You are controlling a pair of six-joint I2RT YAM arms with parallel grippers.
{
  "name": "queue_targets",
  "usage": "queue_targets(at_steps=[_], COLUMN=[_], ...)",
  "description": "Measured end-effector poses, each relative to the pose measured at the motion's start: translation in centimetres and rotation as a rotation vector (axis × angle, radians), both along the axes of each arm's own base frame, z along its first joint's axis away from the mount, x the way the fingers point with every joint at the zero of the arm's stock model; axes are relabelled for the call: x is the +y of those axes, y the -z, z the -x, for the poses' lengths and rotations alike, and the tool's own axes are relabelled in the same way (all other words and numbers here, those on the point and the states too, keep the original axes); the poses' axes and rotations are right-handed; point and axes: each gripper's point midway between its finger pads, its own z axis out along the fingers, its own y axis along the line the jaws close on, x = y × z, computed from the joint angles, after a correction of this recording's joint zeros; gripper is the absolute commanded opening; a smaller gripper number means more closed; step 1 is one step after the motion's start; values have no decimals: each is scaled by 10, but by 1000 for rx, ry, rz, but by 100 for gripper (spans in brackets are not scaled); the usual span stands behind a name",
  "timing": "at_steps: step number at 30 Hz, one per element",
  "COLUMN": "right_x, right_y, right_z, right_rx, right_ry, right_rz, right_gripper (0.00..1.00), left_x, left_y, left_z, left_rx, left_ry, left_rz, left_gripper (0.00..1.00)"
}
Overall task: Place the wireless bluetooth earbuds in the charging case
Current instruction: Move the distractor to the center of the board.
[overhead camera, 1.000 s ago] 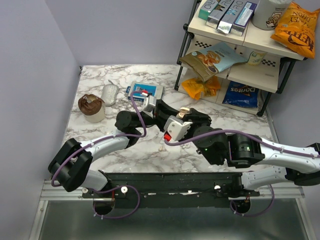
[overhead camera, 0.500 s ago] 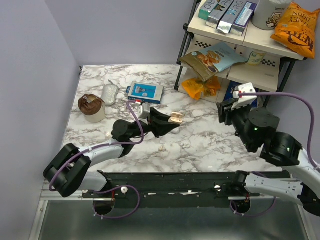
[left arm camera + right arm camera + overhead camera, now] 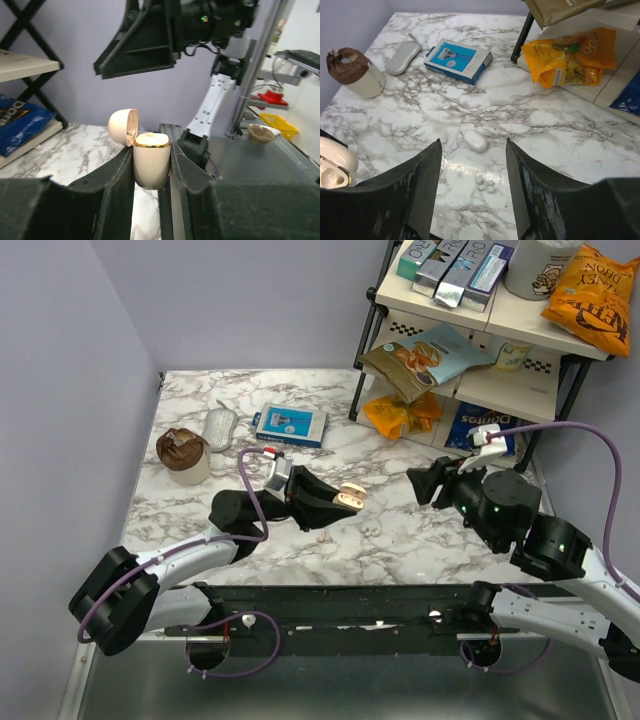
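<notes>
Holding the charging case [image 3: 150, 167] in my left gripper [image 3: 151, 151], with my right gripper [image 3: 473, 142] spread wide and empty above the table.

My left fingers [image 3: 119, 175] press on both sides of the cream case, which stands upright between them, gold rim showing and lid flipped back to one side, lifted clear of the marble table [image 3: 560, 125]. My right jaws stand well apart with nothing between them. In the right wrist view, the wireless bluetooth earbuds [image 3: 486, 184] appear in the gap between my fingers: two tiny white pieces lying close together on the marble. A white oval pod [image 3: 474, 141] lies just beyond them, apart from them. Farther back are a blue box [image 3: 458, 60] and a brown-topped paper cup [image 3: 356, 72]. The earbuds are on the table, not in the case.
</notes>
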Motion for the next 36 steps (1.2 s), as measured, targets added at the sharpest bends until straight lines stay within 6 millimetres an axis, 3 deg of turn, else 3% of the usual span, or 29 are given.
queue_targets(at_steps=[5, 10, 13, 18, 21, 23, 29, 36], right_x=[-4, -22, -44, -96, -121, -134, -154, -179], right_y=[4, 32, 69, 153, 201, 220, 245, 251], right_z=[5, -6, -22, -49, -49, -49, -70, -114], right_rx=[11, 56, 136, 347, 466, 505, 531, 519], right_ry=[8, 123, 245, 488, 600, 670, 813, 954], right_rz=[-68, -60, -43, -53, -71, -69, -4, -10], right_gripper=[67, 69, 68, 66, 66, 65, 64, 60], left_x=[5, 16, 21, 21, 21, 22, 25, 26], left_y=[-6, -18, -21, -6, 3, 3, -11, 8], left_z=[25, 44, 53, 59, 62, 64, 77, 76], left_rx=[-9, -40, -56, -30, -29, -47, -130, -67], left_ry=[95, 146, 154, 143, 113, 92, 40, 3], left_rz=[-7, 10, 24, 21, 28, 45, 127, 112], left_gripper=[0, 0, 0, 0, 0, 0, 0, 0])
